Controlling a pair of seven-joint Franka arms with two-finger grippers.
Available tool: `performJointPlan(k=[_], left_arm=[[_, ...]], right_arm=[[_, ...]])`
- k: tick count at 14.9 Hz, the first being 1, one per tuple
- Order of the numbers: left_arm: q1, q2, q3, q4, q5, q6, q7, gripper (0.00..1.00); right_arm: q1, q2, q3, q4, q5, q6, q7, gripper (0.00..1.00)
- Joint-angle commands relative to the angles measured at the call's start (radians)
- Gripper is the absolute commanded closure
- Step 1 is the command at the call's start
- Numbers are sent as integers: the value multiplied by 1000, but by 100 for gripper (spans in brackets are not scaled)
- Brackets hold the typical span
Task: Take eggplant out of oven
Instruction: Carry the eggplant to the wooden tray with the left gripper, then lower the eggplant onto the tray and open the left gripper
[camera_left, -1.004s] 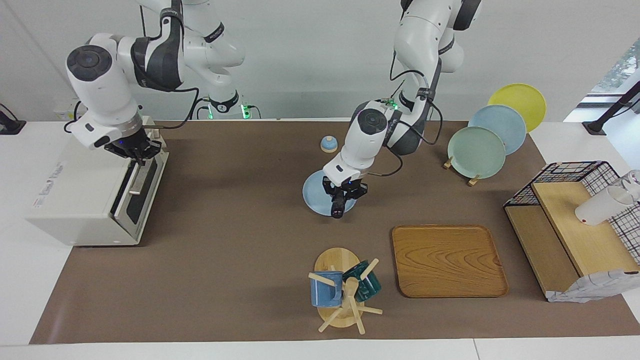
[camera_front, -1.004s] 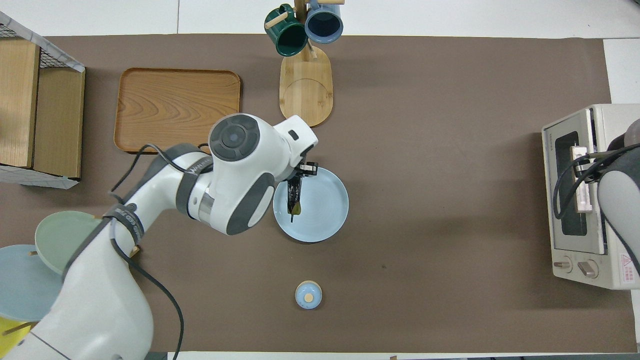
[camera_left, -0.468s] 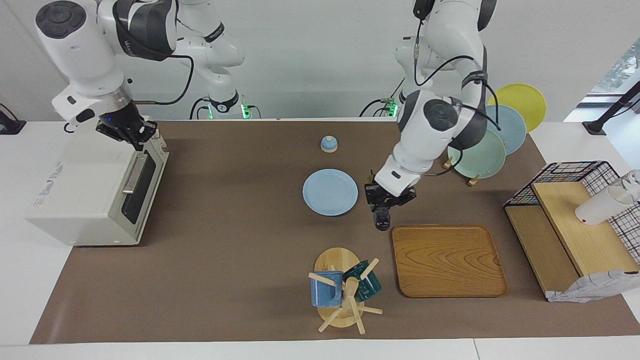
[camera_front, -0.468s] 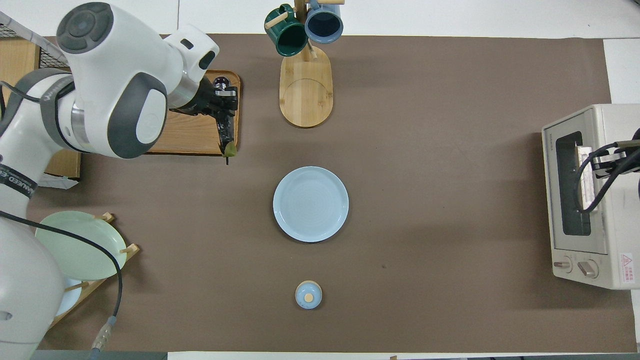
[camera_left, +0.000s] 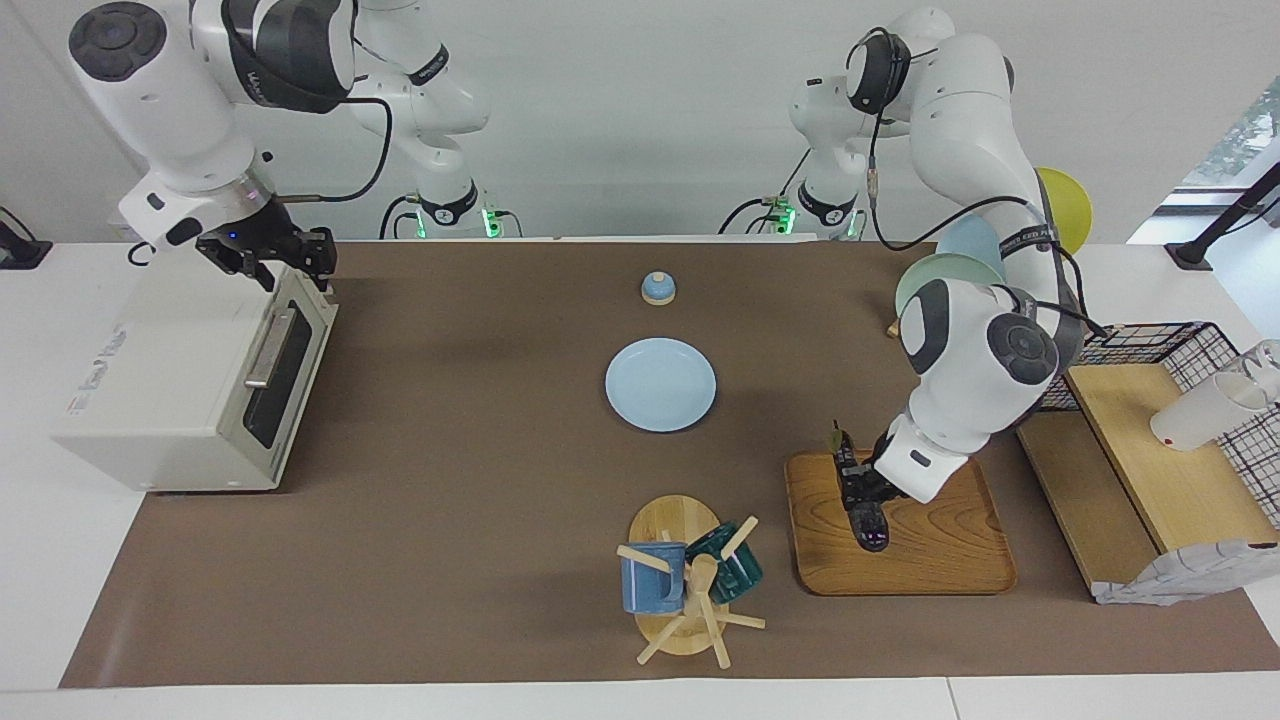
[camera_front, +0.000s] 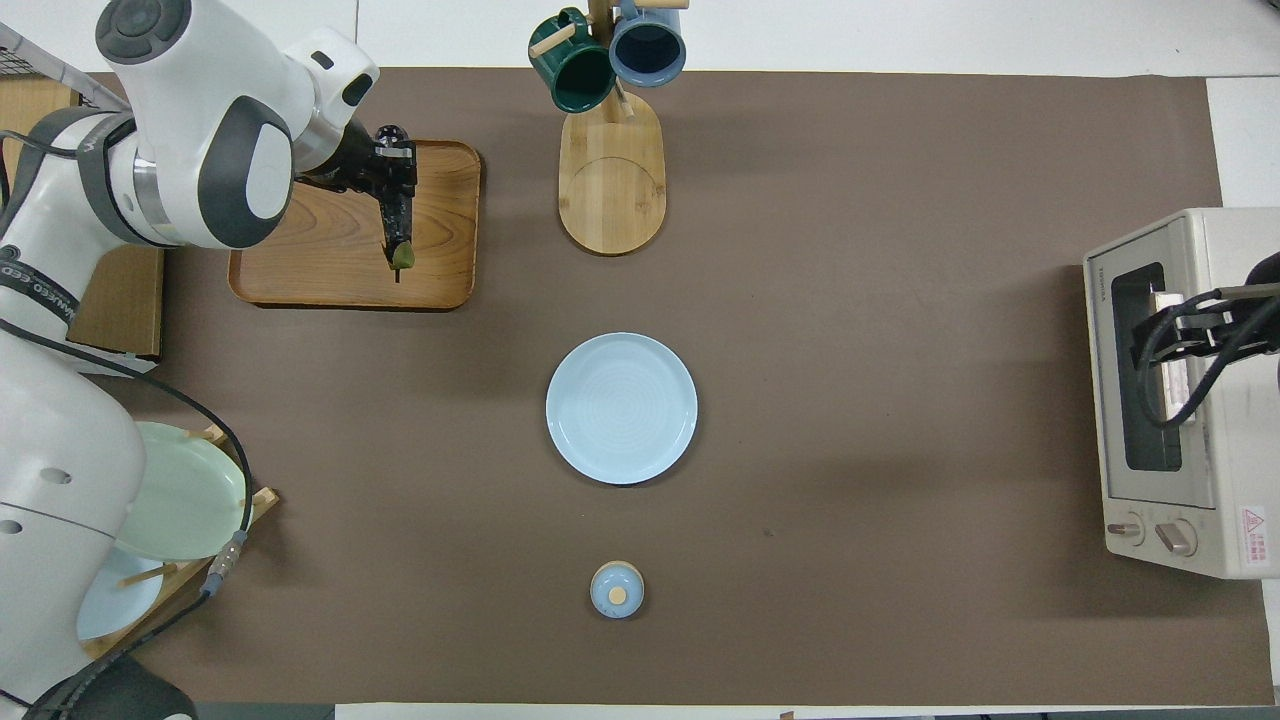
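Observation:
The eggplant (camera_left: 870, 525) (camera_front: 397, 225) is slim and dark with a green stem tip. My left gripper (camera_left: 858, 490) (camera_front: 386, 170) is shut on it low over the wooden tray (camera_left: 950, 560) (camera_front: 300, 250). I cannot tell whether the eggplant touches the tray. The cream-white oven (camera_left: 170, 390) (camera_front: 1200, 420) stands at the right arm's end of the table with its glass door closed. My right gripper (camera_left: 285, 262) (camera_front: 1195, 330) hangs open just above the oven's top front edge, holding nothing.
A light blue plate (camera_left: 660, 384) lies mid-table, with a small blue bell (camera_left: 657, 288) nearer the robots. A mug tree (camera_left: 685, 580) stands beside the tray. A plate rack (camera_left: 950, 290) and a wire-and-wood shelf (camera_left: 1150, 450) sit at the left arm's end.
My left arm carried the eggplant from over the blue plate to over the wooden tray. The oven door went from ajar to closed; my right gripper rose off it and opened.

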Motion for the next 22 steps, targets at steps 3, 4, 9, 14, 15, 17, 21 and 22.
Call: performJointPlan(k=[3, 4, 9, 14, 15, 17, 21, 22], left_arm=[[8, 4, -8, -57, 74, 79, 23, 100], [12, -7, -8, -86, 76, 99, 24, 100], [15, -47, -8, -180, 84, 141, 49, 100], [37, -47, -8, -97, 84, 11, 52, 0], [38, -54, -6, -86, 85, -2, 52, 0], [54, -125, -8, -97, 76, -14, 50, 0], [92, -280, -8, -101, 71, -193, 49, 0], [98, -309, -8, -101, 73, -235, 49, 0]], right_arm=[[16, -26, -16, 6, 21, -21, -6, 0], [5, -24, -13, 7, 22, -23, -6, 0], [-10, 52, 4, 62, 7, -52, -9, 0], [-15, 49, 0, 118, 25, -100, -11, 0], [-16, 49, 0, 115, 27, -98, -12, 0], [-18, 49, 0, 113, 27, -100, -11, 0], [-18, 49, -3, 115, 27, -90, -4, 0], [-19, 48, -3, 119, 25, -89, -3, 0]])
